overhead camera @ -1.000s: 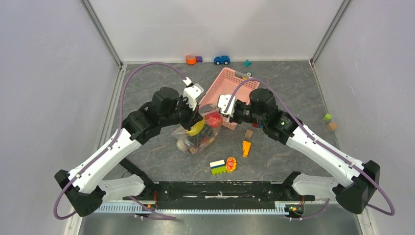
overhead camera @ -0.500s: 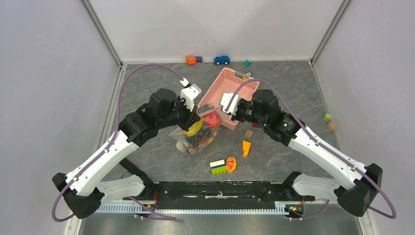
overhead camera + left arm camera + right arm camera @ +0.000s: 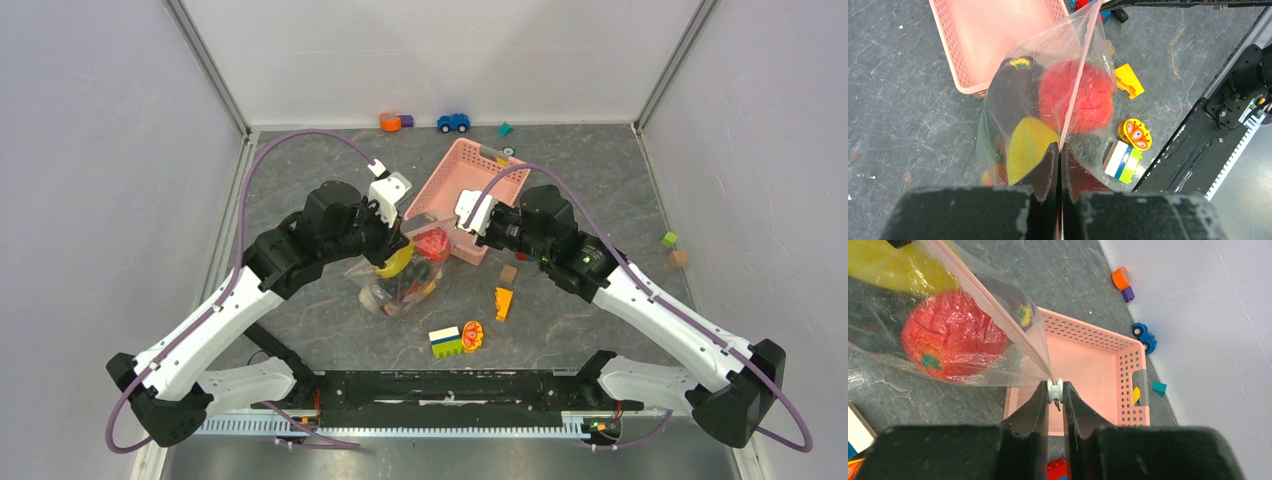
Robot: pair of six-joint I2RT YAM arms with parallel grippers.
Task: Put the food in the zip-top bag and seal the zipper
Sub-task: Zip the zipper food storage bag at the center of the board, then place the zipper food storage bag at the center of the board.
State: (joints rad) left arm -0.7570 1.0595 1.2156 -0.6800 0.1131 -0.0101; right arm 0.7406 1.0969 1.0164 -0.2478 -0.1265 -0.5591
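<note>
The clear zip-top bag hangs between my two grippers just above the table, with the food inside it: a red ball-like fruit, a yellow citrus and a dark fruit. The pale pink zipper is stretched taut between the grippers. My left gripper is shut on the zipper's near end. My right gripper is shut on the white zipper slider at the far end, over the basket's edge. The red fruit also shows in the right wrist view.
The pink lattice basket stands just behind the bag. A yellow wedge, a brown block, a butterfly piece and a white-blue-green brick lie in front. A toy car and small toys lie along the back wall.
My right gripper has drawn a little to the right with the slider, stretching the zipper. My left gripper has shifted slightly left with the bag's other end.
</note>
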